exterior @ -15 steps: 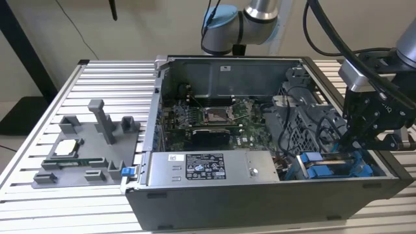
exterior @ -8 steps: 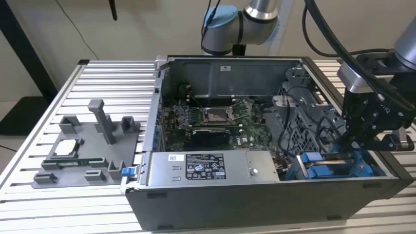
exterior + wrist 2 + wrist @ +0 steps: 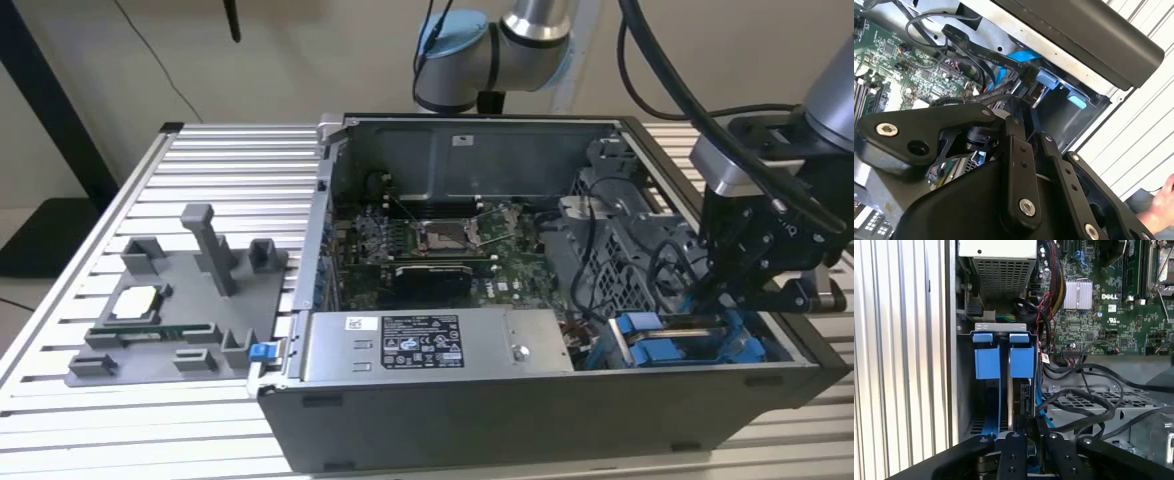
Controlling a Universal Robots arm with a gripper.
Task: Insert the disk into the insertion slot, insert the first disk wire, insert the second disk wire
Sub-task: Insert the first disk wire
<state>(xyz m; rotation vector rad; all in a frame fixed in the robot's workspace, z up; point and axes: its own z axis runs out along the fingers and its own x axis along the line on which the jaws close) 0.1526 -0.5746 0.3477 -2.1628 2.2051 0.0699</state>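
The disk (image 3: 1024,396) stands on edge, sunk most of the way into the insertion slot (image 3: 1021,361), the grey bay with blue tabs at the case's front corner. My gripper (image 3: 1029,434) sits right above it, its black fingers (image 3: 1013,450) close together on a black disk wire's plug at the disk's connector end. In the second wrist view the gripper (image 3: 1030,131) points down at the disk's silver edge (image 3: 1038,95) and its blue carrier (image 3: 1050,80). In the exterior view the gripper (image 3: 729,300) hangs over the slot (image 3: 671,346) on the exterior view's right. Loose black disk wires (image 3: 1080,401) lie beside the bay.
A second blue-tabbed bay (image 3: 987,361) lies beside the slot. The perforated cage (image 3: 1104,402), power-supply box (image 3: 427,345) and motherboard (image 3: 441,240) crowd the open case. A grey fixture tray (image 3: 160,320) rests on the slatted table (image 3: 80,250). A person's hand (image 3: 1163,200) is nearby.
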